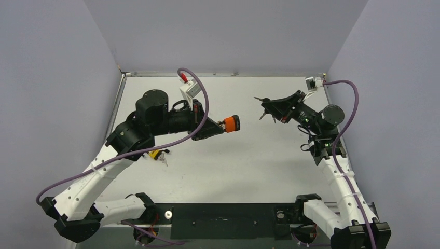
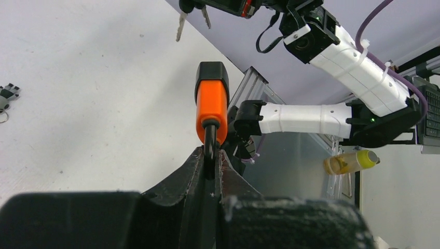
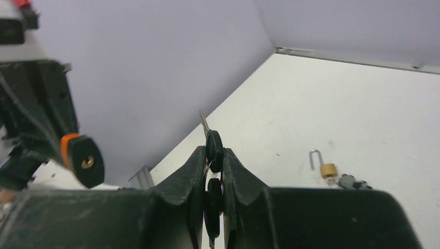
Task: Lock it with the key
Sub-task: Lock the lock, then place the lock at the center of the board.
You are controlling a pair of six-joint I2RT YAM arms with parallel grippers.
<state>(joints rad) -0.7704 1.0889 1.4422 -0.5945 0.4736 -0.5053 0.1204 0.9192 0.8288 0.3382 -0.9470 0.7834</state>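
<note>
Top external view: centre-left, the left hand (image 1: 220, 125) pinches the orange padlock (image 1: 232, 123) by its shackle, keyhole end offered rightward. Centre-right, the right hand (image 1: 268, 106) clamps the key (image 3: 214, 147), blade apparently aimed for insertion.

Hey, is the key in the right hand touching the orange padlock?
Apart. The top view shows a clear gap of table between the key in the right hand and the orange padlock held by the left hand.
</note>
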